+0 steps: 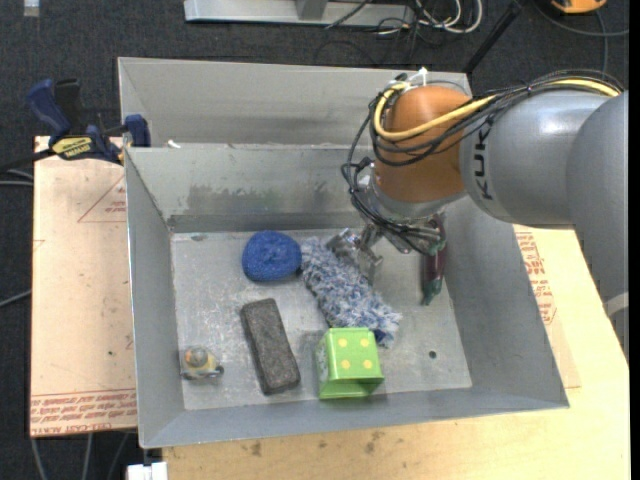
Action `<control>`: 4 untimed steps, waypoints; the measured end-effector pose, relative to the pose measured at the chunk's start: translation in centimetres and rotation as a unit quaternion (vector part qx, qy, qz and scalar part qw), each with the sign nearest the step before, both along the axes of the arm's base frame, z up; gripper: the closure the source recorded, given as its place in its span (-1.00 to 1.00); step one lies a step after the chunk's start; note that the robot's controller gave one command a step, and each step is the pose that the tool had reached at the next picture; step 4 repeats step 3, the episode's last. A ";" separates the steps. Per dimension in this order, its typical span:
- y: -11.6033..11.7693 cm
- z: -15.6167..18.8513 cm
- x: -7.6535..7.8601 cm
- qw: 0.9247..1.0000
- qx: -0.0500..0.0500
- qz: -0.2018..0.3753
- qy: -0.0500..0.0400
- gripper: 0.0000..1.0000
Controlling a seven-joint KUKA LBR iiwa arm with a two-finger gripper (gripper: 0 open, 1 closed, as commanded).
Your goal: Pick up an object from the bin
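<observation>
A single camera looks steeply down into the grey bin point(250, 173) from above its near rim, fairly close.

The cloth point(345, 293) was a crumpled rag of shaggy blue and white weave, lying near the middle of the bin point(150, 288) floor. It ran slantwise from its upper end, at the gripper point(362, 250), down to its lower end just beside a green die point(349, 362). A blue ball point(271, 256) lay close at its upper left.

Dark speckled carpet floor point(90, 18), pale metal stand foot point(270, 8) at top; tangled cables point(445, 3) beside it
</observation>
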State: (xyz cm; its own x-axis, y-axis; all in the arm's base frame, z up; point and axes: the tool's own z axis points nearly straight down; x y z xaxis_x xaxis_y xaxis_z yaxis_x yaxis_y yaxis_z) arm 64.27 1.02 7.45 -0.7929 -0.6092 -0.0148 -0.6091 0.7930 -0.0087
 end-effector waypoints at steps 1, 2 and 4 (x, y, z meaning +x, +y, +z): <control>0.0 0.0 0.0 1.000 0.000 0.000 0.000 1.00; -0.2 4.3 0.5 1.000 0.000 -0.003 0.009 1.00; 0.6 21.5 0.7 1.000 0.000 -0.026 0.005 1.00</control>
